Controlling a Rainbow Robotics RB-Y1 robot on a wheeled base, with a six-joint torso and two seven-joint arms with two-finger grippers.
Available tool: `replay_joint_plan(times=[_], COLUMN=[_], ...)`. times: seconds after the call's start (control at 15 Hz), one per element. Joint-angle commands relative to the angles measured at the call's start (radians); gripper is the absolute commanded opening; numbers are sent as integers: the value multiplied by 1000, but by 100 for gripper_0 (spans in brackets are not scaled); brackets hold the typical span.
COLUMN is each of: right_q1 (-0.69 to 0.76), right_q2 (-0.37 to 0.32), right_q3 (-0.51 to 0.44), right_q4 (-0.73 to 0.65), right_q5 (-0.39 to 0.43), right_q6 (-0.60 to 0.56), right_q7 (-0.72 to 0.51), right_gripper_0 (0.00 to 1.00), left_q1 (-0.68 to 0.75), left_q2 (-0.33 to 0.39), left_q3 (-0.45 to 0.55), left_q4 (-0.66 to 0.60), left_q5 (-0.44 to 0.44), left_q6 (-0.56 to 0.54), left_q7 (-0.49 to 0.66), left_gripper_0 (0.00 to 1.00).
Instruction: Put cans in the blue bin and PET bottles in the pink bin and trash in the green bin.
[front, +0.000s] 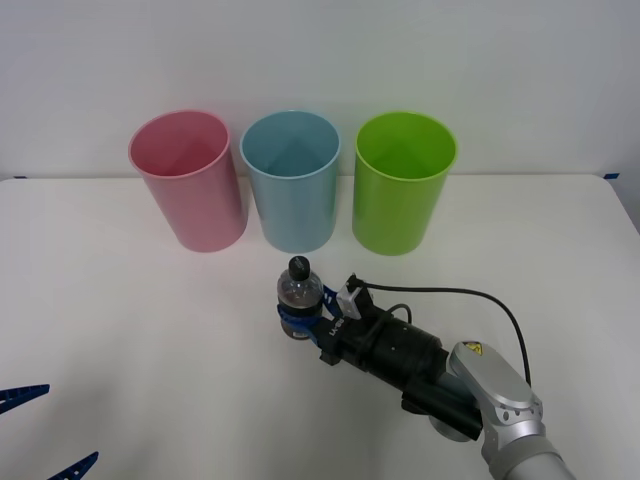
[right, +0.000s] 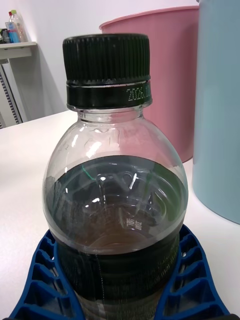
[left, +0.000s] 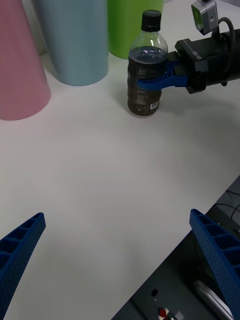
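Observation:
A small clear PET bottle (front: 298, 292) with a black cap and a dark lower body stands upright on the white table (front: 150, 340), in front of the blue bin (front: 292, 185). My right gripper (front: 297, 322) is shut on its lower body, one blue finger on each side. The right wrist view has the bottle (right: 112, 190) up close between my fingers (right: 192, 280). The left wrist view has the bottle (left: 145, 75) resting on the table in the right gripper (left: 155, 81). The pink bin (front: 188, 185) stands left of the blue one, the green bin (front: 403, 185) right of it. My left gripper (left: 120, 260) hangs open, holding nothing.
The three bins stand in a row against the back wall, close together. The left gripper (front: 55, 425) sits at the table's near left corner. A black cable (front: 470, 295) loops over the right arm. Bare tabletop lies on both sides of the bottle.

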Motion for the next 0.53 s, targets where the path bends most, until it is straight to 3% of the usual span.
replay_joint_plan(times=[0.07,0.53], right_q1=[-1,1], right_q2=[0,-3], right_q3=[0,-8], right_q4=[0,-11], right_q5=[-4,-37], right_q6=[-1,-56], right_q7=[5,10], right_gripper_0=[0,0], left_q1=[0,0], left_q2=[0,0], left_q3=[0,0], left_q4=[0,0], left_q5=[0,0], left_q6=[0,0], left_q7=[0,0], left_gripper_0=[100,100])
